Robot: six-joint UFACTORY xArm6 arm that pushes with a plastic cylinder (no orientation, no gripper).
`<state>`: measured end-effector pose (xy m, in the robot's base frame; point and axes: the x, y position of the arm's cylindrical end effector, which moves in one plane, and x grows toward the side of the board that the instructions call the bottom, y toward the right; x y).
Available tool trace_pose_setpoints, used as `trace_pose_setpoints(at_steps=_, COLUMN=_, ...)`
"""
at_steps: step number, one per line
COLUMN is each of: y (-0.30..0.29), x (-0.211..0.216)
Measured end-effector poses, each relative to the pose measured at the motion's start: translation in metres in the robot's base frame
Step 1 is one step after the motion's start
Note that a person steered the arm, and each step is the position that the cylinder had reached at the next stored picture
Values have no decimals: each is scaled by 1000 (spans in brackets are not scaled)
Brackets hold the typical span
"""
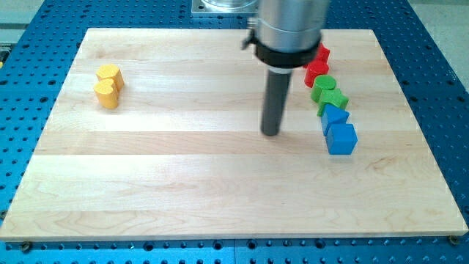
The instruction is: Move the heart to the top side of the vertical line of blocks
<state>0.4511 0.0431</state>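
A yellow heart block (pixel 107 94) lies at the board's left, touching a second yellow block (pixel 111 75) just above it. At the right a near-vertical line of blocks runs downward: two red blocks (pixel 318 64), a green round block (pixel 324 86), a green block (pixel 333 100), a blue block (pixel 335 116) and a blue cube (pixel 341 138). My tip (pixel 271 133) rests on the board left of the blue blocks, far right of the heart, touching no block.
The wooden board (pixel 183 183) lies on a blue perforated table (pixel 440 88). The arm's grey housing (pixel 289 29) hangs over the board's top edge and partly hides the upper red block.
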Motion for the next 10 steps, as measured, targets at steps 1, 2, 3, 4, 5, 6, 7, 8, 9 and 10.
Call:
trace_pose_setpoints(at_steps=1, y=-46, x=-29)
trace_pose_setpoints(at_steps=2, y=-144, x=10)
trace_pose_setpoints(at_steps=3, y=-252, x=-7)
trace_pose_setpoints(at_steps=4, y=-283, x=-56)
trace_pose_setpoints(at_steps=5, y=-224, x=-86)
trace_pose_setpoints(at_steps=6, y=-117, x=-86)
trace_pose_setpoints(at_steps=7, y=-143, x=-60)
trace_pose_setpoints(at_steps=8, y=-103, x=-29)
trace_pose_setpoints(at_steps=9, y=-78, x=-70)
trace_pose_setpoints(at_steps=10, y=-36, x=-124)
